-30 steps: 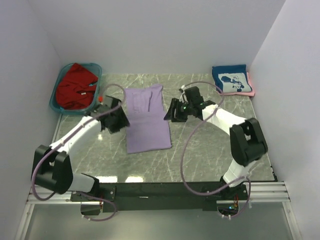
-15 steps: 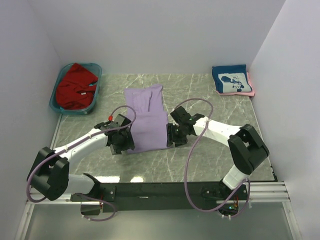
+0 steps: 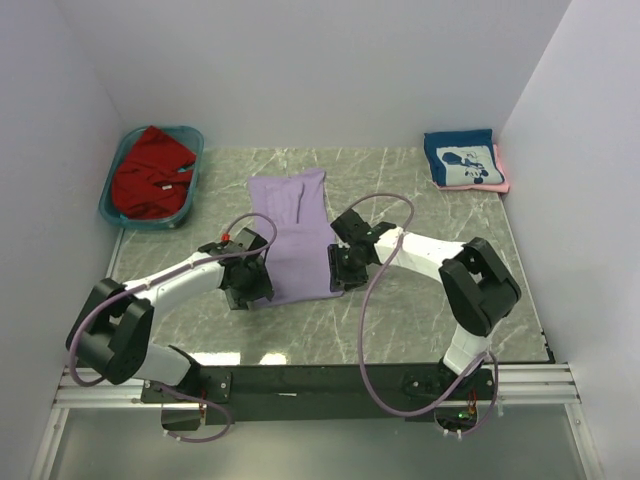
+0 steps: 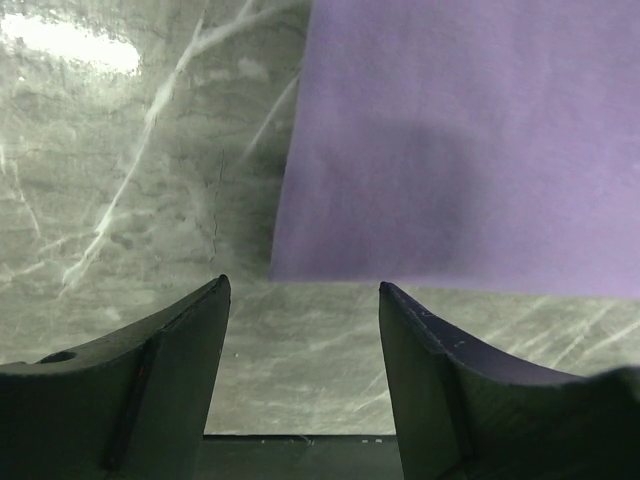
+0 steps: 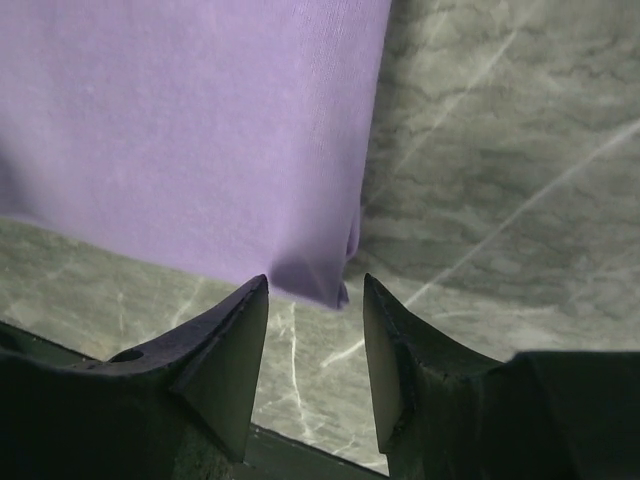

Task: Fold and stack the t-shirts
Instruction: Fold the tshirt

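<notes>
Top view, shirt: the plain lavender-purple cloth t-shirt (image 3: 293, 235) lies flat in the middle of the grey marbled table (image 3: 430, 300) as a long strip, collar end away from me.
Top view, change: my left gripper (image 3: 250, 288) and right gripper (image 3: 343, 272) have come down from the strip's mid-sides to its two near corners. The cloth itself has not shifted.
Top view, others: the folded navy t-shirt with white graphic (image 3: 462, 160) sits on the pink t-shirt (image 3: 502, 172) at the far right. The crumpled red t-shirt (image 3: 150, 170) waits in the teal plastic tub (image 3: 145, 222).
Left wrist view: my left fingers (image 4: 150, 370) stand apart with nothing between them. The shirt's near left corner lies just ahead of the gap.
Right wrist view: my right fingers (image 5: 215, 350) are apart too. The near right corner pokes between the tips, unpinched.
Meaning: I judge I am lined up to pinch both hem corners and carry them toward the collar, which would halve the strip.
</notes>
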`<act>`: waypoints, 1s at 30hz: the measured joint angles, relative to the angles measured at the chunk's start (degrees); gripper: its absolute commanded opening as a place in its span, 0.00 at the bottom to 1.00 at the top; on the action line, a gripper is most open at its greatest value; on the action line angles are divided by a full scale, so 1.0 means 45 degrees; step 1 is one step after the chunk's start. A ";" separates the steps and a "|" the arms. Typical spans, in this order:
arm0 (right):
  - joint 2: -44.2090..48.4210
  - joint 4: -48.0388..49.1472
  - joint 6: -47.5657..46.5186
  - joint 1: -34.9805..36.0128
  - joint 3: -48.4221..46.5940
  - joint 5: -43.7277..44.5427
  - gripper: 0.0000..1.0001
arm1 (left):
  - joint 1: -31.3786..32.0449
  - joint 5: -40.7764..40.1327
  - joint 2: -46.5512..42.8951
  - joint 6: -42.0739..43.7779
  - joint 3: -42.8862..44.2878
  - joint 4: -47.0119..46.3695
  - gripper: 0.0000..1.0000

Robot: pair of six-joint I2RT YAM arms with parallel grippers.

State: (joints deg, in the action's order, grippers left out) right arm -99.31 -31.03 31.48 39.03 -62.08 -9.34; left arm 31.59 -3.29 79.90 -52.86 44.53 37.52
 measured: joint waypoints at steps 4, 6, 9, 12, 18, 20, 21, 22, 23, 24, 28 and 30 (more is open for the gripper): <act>-0.0563 -0.0068 0.0005 0.0039 -0.0155 0.0121 0.48 | -0.0005 0.0000 0.0437 -0.0102 0.0053 -0.0024 0.66; -0.0724 -0.0228 0.0039 0.0053 -0.0272 0.0170 0.48 | 0.0000 -0.0005 0.0461 -0.0126 0.0053 -0.0010 0.65; -0.1044 -0.0563 0.0039 0.0170 -0.0646 0.0272 0.45 | 0.0000 -0.0005 0.0461 -0.0160 0.0063 -0.0015 0.66; -0.1302 -0.0835 0.0029 0.0296 -0.0996 0.0355 0.37 | 0.0000 -0.0010 0.0461 -0.0199 0.0097 0.0005 0.66; -0.1423 -0.0947 0.0049 0.0529 -0.1093 0.0510 0.07 | 0.0000 -0.0015 0.0515 -0.0204 0.0180 0.0019 0.65; -0.1428 -0.0937 0.0049 0.0544 -0.1098 0.0491 0.00 | 0.0000 -0.0015 0.0631 -0.0204 0.0301 0.0015 0.64; -0.1428 -0.0947 0.0063 0.0544 -0.1098 0.0491 0.00 | 0.0000 -0.0024 0.0685 -0.0204 0.0364 0.0010 0.63; -0.1428 -0.0947 0.0063 0.0544 -0.1098 0.0491 0.00 | -0.0005 -0.0049 0.0763 -0.0204 0.0442 0.0015 0.62; -0.1428 -0.0947 0.0053 0.0544 -0.1098 0.0491 0.00 | 0.0000 -0.0107 0.0855 -0.0199 0.0539 0.0058 0.60; -0.1428 -0.0947 0.0049 0.0544 -0.1098 0.0491 0.00 | -0.0005 -0.0160 0.0937 -0.0194 0.0622 0.0063 0.59; -0.1428 -0.0947 0.0039 0.0544 -0.1098 0.0486 0.00 | -0.0044 -0.0350 0.1219 -0.0141 0.0933 0.0126 0.52; -0.1428 -0.0942 0.0034 0.0544 -0.1098 0.0486 0.00 | -0.0092 -0.0398 0.1243 -0.0092 0.0996 0.0185 0.49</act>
State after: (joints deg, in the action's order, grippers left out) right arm -105.73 -35.27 31.64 41.47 -67.02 -7.16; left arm 31.18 -5.08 85.49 -53.28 49.01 38.35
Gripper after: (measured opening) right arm 0.034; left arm 0.515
